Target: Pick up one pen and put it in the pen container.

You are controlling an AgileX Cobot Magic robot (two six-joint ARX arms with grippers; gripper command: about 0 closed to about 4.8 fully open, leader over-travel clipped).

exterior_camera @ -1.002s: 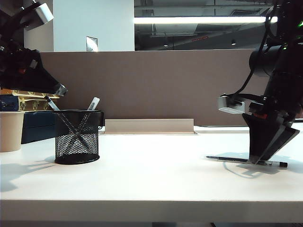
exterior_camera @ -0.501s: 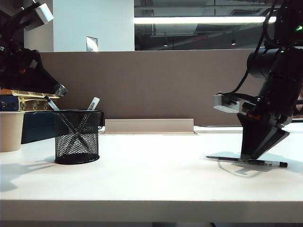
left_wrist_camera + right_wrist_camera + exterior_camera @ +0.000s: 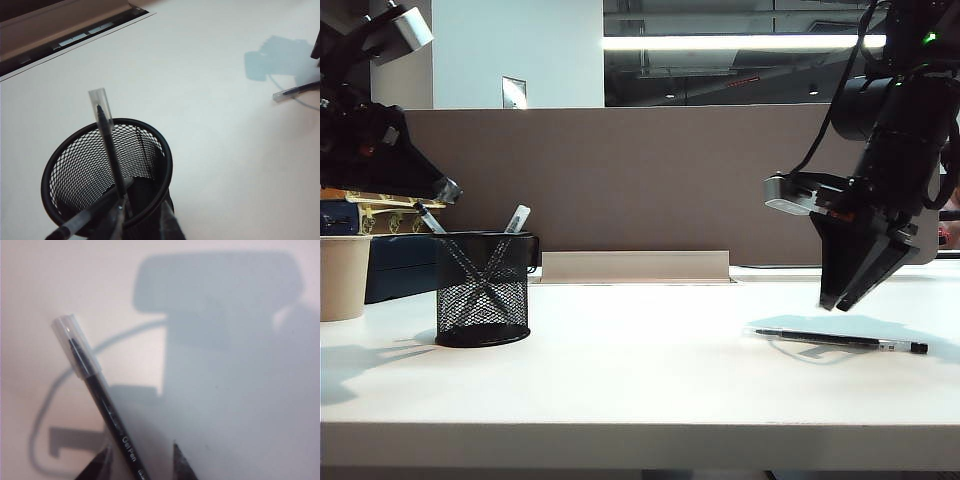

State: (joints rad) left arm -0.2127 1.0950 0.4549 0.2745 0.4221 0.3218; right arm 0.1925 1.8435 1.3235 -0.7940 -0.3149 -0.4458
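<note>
The pen (image 3: 835, 339) lies flat on the white table at the right, clear-capped tip pointing left. My right gripper (image 3: 832, 302) hangs a little above it, pointing down. In the right wrist view the pen (image 3: 100, 390) runs between the two fingertips with a gap on each side, so my right gripper (image 3: 140, 460) is open and holds nothing. The pen container (image 3: 482, 290), black mesh, stands at the left with two pens crossed inside. My left gripper (image 3: 448, 188) hovers over its rim (image 3: 165, 150). The fingers of my left gripper (image 3: 142, 230) are apart and empty. The table pen (image 3: 295, 91) shows far off.
A beige cup (image 3: 340, 275) stands at the left edge beside the mesh cup. A brown partition runs along the back with a metal cable slot (image 3: 635, 267) at its foot. Dark blue boxes (image 3: 400, 265) sit behind the container.
My right gripper has lifted off the table and drifted slightly left, while the pen stays lying where it was. The left arm has not moved.
</note>
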